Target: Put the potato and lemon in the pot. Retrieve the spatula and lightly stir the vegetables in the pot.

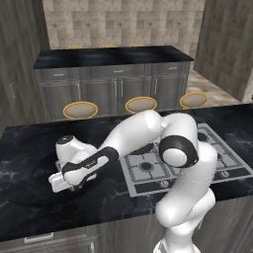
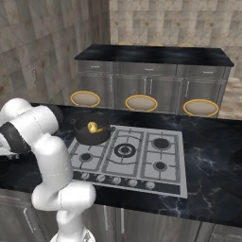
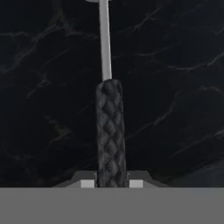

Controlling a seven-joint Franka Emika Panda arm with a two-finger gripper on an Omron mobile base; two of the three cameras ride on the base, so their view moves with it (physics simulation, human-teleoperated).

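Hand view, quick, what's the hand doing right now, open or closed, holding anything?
Hand: closed on the spatula, gripping its black handle, which lies on the dark counter.

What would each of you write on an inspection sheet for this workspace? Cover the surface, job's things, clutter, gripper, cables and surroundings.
Surface: black marbled counter with a grey hob.
Job's things: pot on the hob's far-left burner, yellow vegetables inside; spatula lying on the counter.
Clutter: nothing seen.
Gripper: gripper low over the counter left of the hob, shut on the spatula's handle.
Cables: nothing seen.
Surroundings: six stools, cabinets, tiled wall.
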